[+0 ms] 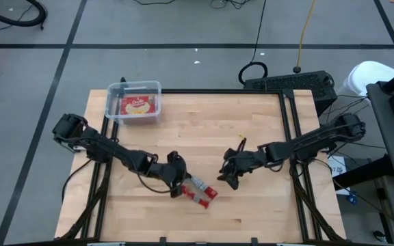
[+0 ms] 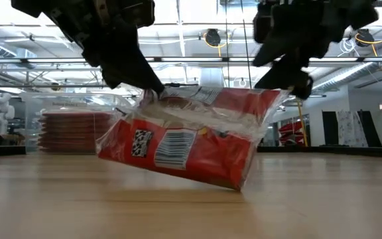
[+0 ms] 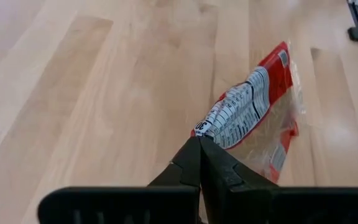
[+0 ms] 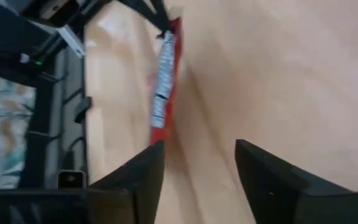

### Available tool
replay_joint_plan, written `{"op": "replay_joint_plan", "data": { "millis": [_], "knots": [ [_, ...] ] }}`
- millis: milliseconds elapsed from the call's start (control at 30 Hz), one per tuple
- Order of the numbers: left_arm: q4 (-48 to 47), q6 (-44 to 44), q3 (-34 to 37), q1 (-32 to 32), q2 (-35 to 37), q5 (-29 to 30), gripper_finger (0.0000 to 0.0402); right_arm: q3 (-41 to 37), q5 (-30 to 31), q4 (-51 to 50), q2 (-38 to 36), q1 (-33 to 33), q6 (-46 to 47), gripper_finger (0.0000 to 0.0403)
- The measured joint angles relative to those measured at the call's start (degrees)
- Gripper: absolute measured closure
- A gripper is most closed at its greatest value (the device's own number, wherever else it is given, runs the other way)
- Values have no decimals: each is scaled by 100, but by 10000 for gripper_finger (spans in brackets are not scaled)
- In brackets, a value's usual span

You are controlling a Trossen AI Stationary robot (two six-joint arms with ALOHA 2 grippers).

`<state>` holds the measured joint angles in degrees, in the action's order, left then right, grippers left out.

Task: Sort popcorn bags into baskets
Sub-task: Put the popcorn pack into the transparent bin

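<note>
One popcorn bag, red with a white nutrition panel and a barcode, is near the table's near edge; it also shows in the low view and the left wrist view. My left gripper is shut on it. My right gripper hangs open just to the bag's right, touching nothing; its wrist view shows the bag edge-on ahead of the gripper. A second popcorn bag lies flat in the clear basket at the far left corner. My left gripper pinches the bag's sealed end edge between its two shut fingers, slanting down from the table's left. In the low view the bag hangs tilted below the fingers, held end high, its far lower corner at or just above the table.
The black table frame rail runs along the right side, with a dark box and cables beyond the far edge. Bare wood lies between the held bag and the basket.
</note>
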<state>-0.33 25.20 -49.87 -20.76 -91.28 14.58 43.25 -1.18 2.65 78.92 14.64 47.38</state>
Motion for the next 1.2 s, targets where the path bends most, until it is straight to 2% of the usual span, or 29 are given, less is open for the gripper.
{"op": "replay_joint_plan", "data": {
  "millis": [233,467,600,700,1000,1133,1200],
  "knots": [
    [13,-72,0,146,11,-56,401,1,-666,1598,1030,-34,742,165],
    [10,-85,0,203,11,-121,401,4,-858,1943,1547,-36,806,166],
    [54,128,0,251,11,-126,401,4,-1088,1984,1748,-31,582,190],
    [54,289,0,279,11,-125,401,4,-1120,1977,1769,-32,464,225],
    [443,517,-2,279,195,-193,387,6,-1267,2002,1694,-150,178,388],
    [313,772,-15,279,642,1,350,4,-1235,1762,1523,-275,72,380],
    [-84,1027,-18,277,927,251,327,4,-1227,1738,1390,-355,-49,377]
  ]
}}
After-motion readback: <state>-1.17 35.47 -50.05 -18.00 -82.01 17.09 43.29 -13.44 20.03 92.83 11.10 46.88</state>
